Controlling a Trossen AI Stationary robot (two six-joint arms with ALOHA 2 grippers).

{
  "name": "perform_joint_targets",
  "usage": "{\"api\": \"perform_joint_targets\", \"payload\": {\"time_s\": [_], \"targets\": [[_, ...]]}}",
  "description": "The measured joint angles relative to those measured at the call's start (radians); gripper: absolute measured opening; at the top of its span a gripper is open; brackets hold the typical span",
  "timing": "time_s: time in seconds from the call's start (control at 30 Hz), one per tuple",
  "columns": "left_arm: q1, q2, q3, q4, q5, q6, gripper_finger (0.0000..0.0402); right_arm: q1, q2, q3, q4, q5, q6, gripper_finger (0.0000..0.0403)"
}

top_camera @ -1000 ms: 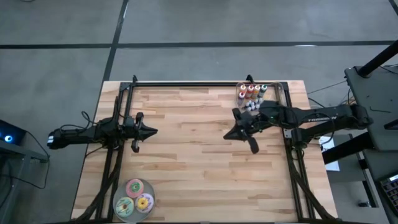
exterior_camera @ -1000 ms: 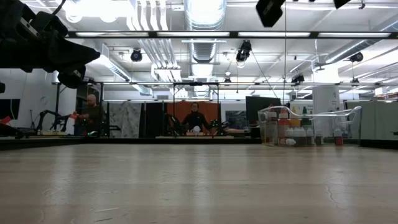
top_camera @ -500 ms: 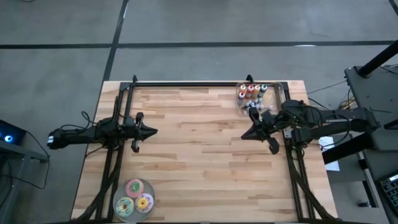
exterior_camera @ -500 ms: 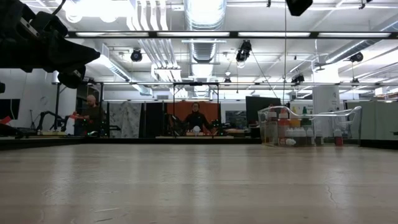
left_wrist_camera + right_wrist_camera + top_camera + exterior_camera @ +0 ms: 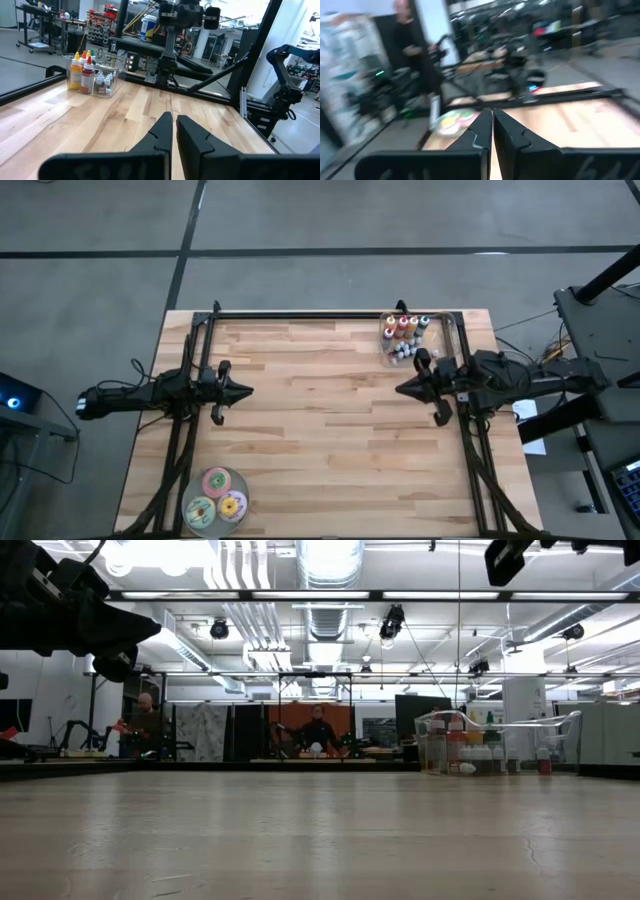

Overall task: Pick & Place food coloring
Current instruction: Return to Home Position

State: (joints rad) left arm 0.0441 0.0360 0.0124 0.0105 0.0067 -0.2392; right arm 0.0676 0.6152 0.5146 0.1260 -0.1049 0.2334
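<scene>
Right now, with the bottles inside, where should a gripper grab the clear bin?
Likely from straight above, pinching the thin upright wall of the bin at its small-bottle end. It is open-topped, and the small bottles there sit below the rim, leaving room inside.

Arms: two. Grippers: two, the left gripper (image 5: 248,391) and the right gripper (image 5: 400,390), two fingers apiece. One table (image 5: 320,460). One clear bin (image 5: 116,80).

Inside it, the food coloring bottles (image 5: 403,330): about seven coloured tops in the high view, plus a cluster of pale-capped ones too crowded to count.

Discs: three, namely one pink disc (image 5: 216,481), one green disc (image 5: 199,509), one yellow disc (image 5: 232,505).

People beyond the table in the low view: two, a person at left (image 5: 147,718) and a person at centre (image 5: 318,727).
</scene>
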Motion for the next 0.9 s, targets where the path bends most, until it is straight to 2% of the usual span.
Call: {"api": "perform_joint_targets", "payload": {"time_s": [0.07,0.13,0.9], "targets": [[0.000,0.000,0.000,0.000,0.000,0.000,0.0000,0.016,-0.012,-0.032,0.034,0.077,-0.001,0.0009],[0.000,0.000,0.000,0.000,0.000,0.000,0.0000,0.024,-0.022,-0.058,0.045,0.106,-0.003,0.0009],[0.000,0.000,0.000,0.000,0.000,0.000,0.0000,0.027,-0.195,-0.308,0.173,0.105,-0.004,0.0009]]}}
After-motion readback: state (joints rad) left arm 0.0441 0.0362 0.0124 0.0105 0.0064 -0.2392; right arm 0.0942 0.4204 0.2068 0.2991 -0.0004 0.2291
